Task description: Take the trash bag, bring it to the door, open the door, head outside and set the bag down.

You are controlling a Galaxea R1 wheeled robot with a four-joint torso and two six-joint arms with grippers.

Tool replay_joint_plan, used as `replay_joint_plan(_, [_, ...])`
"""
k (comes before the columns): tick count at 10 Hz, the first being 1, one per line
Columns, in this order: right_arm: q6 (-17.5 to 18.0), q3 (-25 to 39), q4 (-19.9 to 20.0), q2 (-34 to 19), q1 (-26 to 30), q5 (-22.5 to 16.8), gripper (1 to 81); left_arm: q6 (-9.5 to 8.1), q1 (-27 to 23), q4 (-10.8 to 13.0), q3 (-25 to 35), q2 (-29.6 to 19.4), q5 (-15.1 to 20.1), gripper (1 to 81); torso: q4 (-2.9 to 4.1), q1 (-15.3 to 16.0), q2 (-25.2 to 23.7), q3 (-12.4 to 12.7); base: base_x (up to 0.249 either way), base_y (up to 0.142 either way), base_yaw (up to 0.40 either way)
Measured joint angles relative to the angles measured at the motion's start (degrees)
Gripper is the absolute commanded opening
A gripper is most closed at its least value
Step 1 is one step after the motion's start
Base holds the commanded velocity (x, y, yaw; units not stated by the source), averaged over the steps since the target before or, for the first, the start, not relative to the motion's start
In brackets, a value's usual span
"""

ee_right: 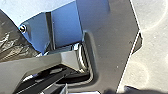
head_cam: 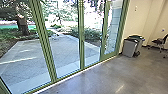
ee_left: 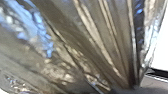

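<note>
Green-framed glass doors (head_cam: 82, 37) stand ahead and to the left in the head view, with a paved yard (head_cam: 67, 50) behind the glass. In the left wrist view, the dark, shiny trash bag (ee_left: 82, 45) is large and close. Its folds draw together at my left gripper (ee_left: 131, 87), which is shut on it. Part of the trash bag (ee_right: 15, 42) also appears in the right wrist view, beside the robot's own plate and bar. How my right gripper stands cannot be made out.
A grey bin (head_cam: 129, 48) and a green-topped bin (head_cam: 138, 38) stand by the wall at the right end of the doors. Farther right is a dark chair (head_cam: 158, 42). Outside, a tree trunk (head_cam: 23, 26) and bushes (head_cam: 75, 32) border the paving.
</note>
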Motion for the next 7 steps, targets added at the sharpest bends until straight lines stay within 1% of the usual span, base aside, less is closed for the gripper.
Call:
replay_joint_plan(1, [0.0, 0.02, 0.0, 0.09, 0.02, 0.0, 81.1, 0.0, 0.38, 0.0, 0.0, 0.0, 0.09, 1.0, -1.33, 0.0, 0.0, 0.98, 0.142, -0.063, 0.0])
replay_joint_plan(3, [0.0, 0.02, 0.0, 0.09, -0.16, -0.1, 81.1, 0.0, 0.3, 0.0, 0.0, 0.02, 0.04, 1.0, -4.56, -0.02, -0.02, 3.23, 0.142, -0.063, 0.0])
replay_joint_plan(4, [0.0, 0.02, 0.0, 0.09, -0.24, -0.11, 81.1, 0.0, 0.21, 0.0, 0.0, 0.0, -0.05, 1.0, -5.52, -0.06, -0.04, 3.52, 0.142, -0.064, 0.0])
replay_joint_plan(5, [0.0, 0.02, 0.01, 0.09, -0.63, -0.22, 81.1, 0.0, 0.24, 0.0, 0.0, 0.0, 0.06, 1.0, -5.85, -0.06, -0.04, 3.82, 0.142, -0.064, 0.0])
replay_joint_plan(7, [0.0, 0.02, 0.0, 0.09, -0.6, -0.27, 81.1, 0.0, 0.52, 0.0, 0.0, -0.02, 0.22, 1.0, -5.81, -0.09, -0.04, 3.74, 0.142, -0.063, 0.0])
